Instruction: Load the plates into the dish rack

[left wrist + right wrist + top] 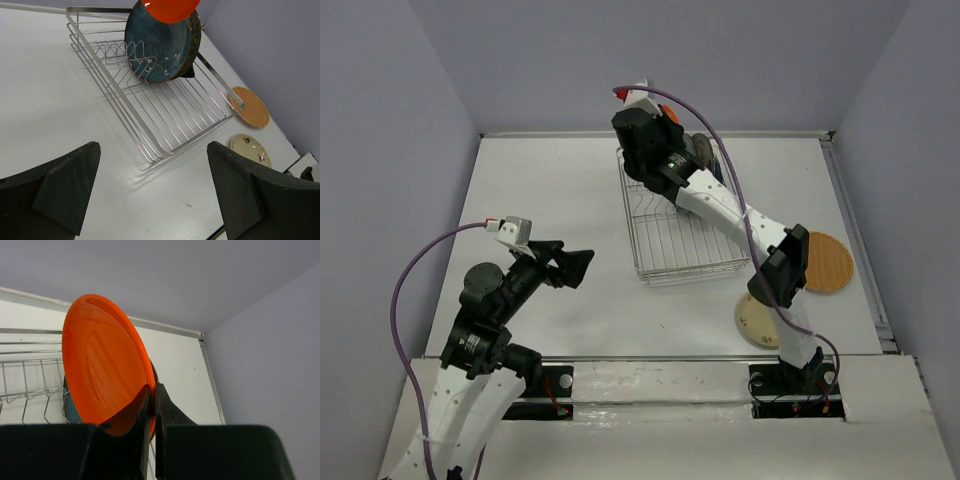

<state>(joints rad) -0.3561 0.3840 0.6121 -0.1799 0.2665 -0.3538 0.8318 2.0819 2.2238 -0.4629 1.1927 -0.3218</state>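
The dish rack (650,268) stands at the middle back of the table. My right gripper (658,118) is over its far end, shut on the rim of the small orange plate (670,111), holding it upright above the rack. In the right wrist view the orange plate (105,365) is pinched between the fingertips (146,395). A blue-teal plate (157,45) stands upright in the prongs with a darker plate (196,30) behind it. A grey plate (701,150) shows there from above. My left gripper (578,265) is open and empty, left of the rack.
A tan wood-look plate (826,262) lies flat on the table right of the rack. A cream plate (752,322) lies nearer, partly hidden by my right arm. Both show in the left wrist view, tan plate (250,106) and cream plate (251,149). Walls close in the table.
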